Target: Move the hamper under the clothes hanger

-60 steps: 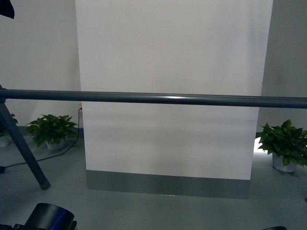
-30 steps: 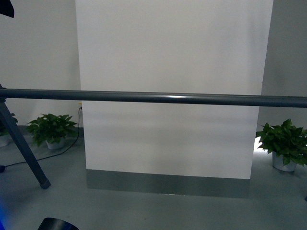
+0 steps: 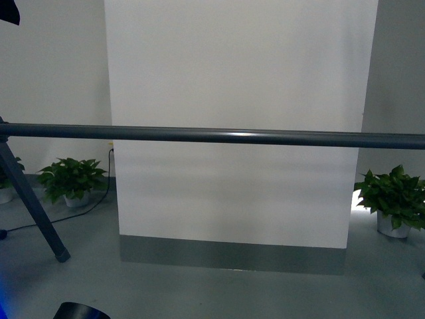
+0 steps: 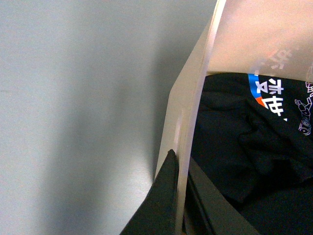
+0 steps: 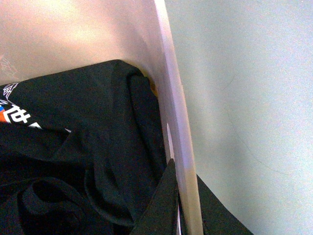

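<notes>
So both claws are on the hamper (image 4: 190, 98) right now, one on each side. The left gripper (image 4: 181, 161) straddles the beige rim, with one dark finger outside the wall and the other inside. It's closed down tight on the plastic as far as I can see. Same deal with the right gripper (image 5: 185, 171): it's pinched on the rim on its side, one finger in the bin and one out over the grey floor (image 5: 254, 98). Inside the hamper there's a crumpled black T-shirt (image 4: 244, 161) with a blue and white print on it. The hamper only shows in the wrist views, so I honestly can't tell how it sits relative to the clothes hanger (image 3: 212, 136). In the front view, the hanger's long dark grey bar runs straight across the frame, with one slanted leg (image 3: 33, 206) down to the floor on the left. Behind it there's a white panel (image 3: 232, 100), with a potted plant (image 3: 70, 179) on the left and another plant (image 3: 395, 199) on the right.
</notes>
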Controlling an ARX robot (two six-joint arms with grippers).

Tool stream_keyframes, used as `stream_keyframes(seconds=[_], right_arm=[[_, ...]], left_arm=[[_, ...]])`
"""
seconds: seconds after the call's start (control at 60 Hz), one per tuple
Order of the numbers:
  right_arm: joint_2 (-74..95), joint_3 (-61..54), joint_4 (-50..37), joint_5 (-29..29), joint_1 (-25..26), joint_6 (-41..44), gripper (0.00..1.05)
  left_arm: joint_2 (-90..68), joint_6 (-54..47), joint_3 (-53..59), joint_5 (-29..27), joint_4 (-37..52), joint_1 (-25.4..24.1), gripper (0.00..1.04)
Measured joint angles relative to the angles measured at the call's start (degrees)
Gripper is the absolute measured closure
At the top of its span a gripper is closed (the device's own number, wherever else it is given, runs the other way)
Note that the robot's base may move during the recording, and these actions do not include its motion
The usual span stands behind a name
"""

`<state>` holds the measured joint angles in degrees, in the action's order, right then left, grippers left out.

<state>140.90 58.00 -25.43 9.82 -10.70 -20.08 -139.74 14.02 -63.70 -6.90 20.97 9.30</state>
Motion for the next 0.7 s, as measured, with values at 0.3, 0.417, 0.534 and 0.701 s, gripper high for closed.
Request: stream_keyframes(seconds=[0.3, 0.417, 0.534, 0.701], right_arm=[[0.48, 0.02, -1.44, 1.01, 0.15, -0.92, 0.90], [0.44, -0.26, -2.25, 1.73, 0.61, -1.16, 0.74], [-0.28, -0.90, -2.84, 2.19, 1.05, -1.16, 0.60], [-5.38, -1.88, -3.48, 3.54, 1.95, -0.85, 0.32]], left_arm=[[-0.66, 2.78, 0.20, -0.13, 1.73, 0.22, 0.84], [-0.55, 3.56, 1.09, -0.68, 2.91, -0.20, 0.68], [0.59, 3.78, 1.49, -1.55, 3.41, -0.42, 0.53], [6.88, 4.17, 1.70, -1.92, 3.80, -0.92, 0.23]])
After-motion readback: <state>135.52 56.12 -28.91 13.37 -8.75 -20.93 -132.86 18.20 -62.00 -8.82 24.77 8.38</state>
